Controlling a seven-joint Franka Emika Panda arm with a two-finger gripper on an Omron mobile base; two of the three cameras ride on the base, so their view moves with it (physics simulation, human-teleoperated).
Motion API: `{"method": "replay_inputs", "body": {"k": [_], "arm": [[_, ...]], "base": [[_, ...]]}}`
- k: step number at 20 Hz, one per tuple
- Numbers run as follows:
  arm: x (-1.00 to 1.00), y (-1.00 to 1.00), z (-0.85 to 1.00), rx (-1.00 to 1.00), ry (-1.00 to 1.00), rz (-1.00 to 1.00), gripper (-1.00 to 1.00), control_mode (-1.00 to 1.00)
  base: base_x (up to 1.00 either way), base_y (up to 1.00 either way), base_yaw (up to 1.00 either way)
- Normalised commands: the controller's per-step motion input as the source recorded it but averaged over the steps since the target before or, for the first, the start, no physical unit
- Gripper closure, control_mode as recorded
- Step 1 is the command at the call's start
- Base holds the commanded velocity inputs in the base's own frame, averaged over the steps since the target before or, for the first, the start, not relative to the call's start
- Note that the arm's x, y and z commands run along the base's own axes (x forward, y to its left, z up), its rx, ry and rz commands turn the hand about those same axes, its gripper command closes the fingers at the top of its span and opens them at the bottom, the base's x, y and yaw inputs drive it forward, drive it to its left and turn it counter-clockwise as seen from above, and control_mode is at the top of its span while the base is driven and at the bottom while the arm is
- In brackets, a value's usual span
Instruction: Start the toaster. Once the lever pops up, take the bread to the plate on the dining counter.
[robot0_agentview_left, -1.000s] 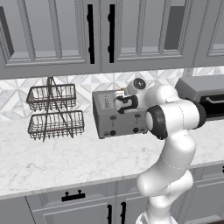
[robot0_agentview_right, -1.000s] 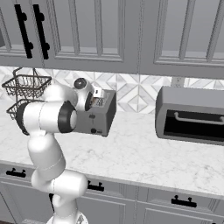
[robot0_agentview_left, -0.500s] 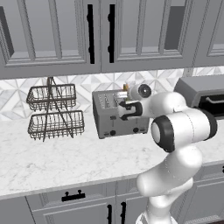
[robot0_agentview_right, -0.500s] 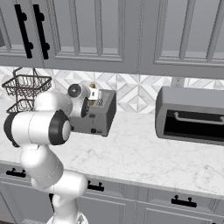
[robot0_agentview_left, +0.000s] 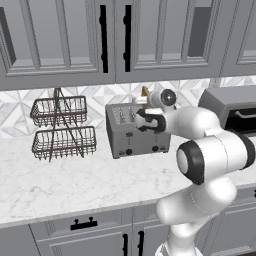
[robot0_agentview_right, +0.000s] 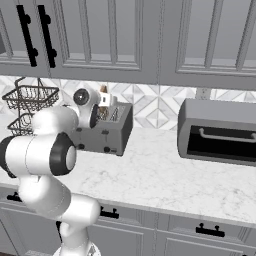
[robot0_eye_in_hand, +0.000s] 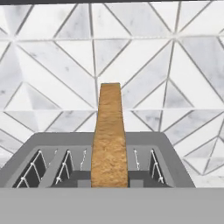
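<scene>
The grey toaster (robot0_agentview_left: 137, 132) (robot0_agentview_right: 102, 132) stands on the marble worktop against the tiled wall. My gripper (robot0_agentview_left: 144, 101) (robot0_agentview_right: 104, 99) hovers just over its top slots, shut on the bread (robot0_agentview_left: 145, 91) (robot0_agentview_right: 104, 90), whose tan edge pokes up above the hand. In the hand view the bread (robot0_eye_in_hand: 109, 135) stands upright and edge-on in the middle, over the toaster (robot0_eye_in_hand: 175, 175) and its open slots. The plate and the dining counter are out of view.
A two-tier wire basket (robot0_agentview_left: 62, 127) (robot0_agentview_right: 27, 100) stands left of the toaster. A larger toaster oven (robot0_agentview_left: 232, 107) (robot0_agentview_right: 217, 130) sits to the right. Upper cabinets (robot0_agentview_left: 105, 40) hang overhead. Bare marble worktop (robot0_agentview_left: 75, 180) (robot0_agentview_right: 165, 175) stretches in front.
The hand has risen from the toaster's top, drawing the bread up out of its slot. The arm's elbow has swung outward and toward the cameras.
</scene>
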Motion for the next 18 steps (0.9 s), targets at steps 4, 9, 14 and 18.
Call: {"method": "replay_inputs", "body": {"k": [4,9,14,18], "arm": [[-0.37,-0.03,0.35,0.0,0.0,0.0,1.0,-1.0],[-0.61,-0.05,0.0,0.0,0.0,0.0,1.0,-1.0],[-0.72,-0.06,0.02,0.0,0.0,0.0,1.0,-1.0],[-0.8,-0.16,0.16,0.0,0.0,0.0,1.0,-1.0]], "base": [[0.0,0.0,0.0],[0.0,0.0,0.0],[0.0,0.0,0.0],[0.0,0.0,0.0]]}}
